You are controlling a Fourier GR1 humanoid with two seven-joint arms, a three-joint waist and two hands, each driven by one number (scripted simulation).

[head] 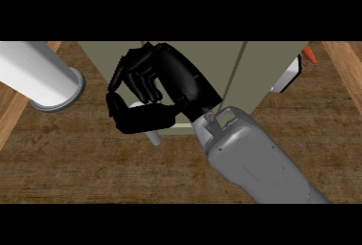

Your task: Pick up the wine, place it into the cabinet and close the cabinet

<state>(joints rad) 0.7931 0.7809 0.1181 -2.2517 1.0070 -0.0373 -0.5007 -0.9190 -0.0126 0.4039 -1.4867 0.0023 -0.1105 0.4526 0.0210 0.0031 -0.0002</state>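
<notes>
Black, glossy right hand (170,72) curls round a slim white rod (153,138) against the smooth olive cabinet (265,67).

White cylinder (42,72) crowds the far left, cabinet (262,62) walls off the middle, and the right hand (166,76), curled round a white rod (153,138), blocks its front; bare table (84,167) lies open near left.

white cylinder (39,72): upper left, on counter (84,167) | orange object (309,56): upper-right edge, perhaps a utensil, mostly hidden
</notes>
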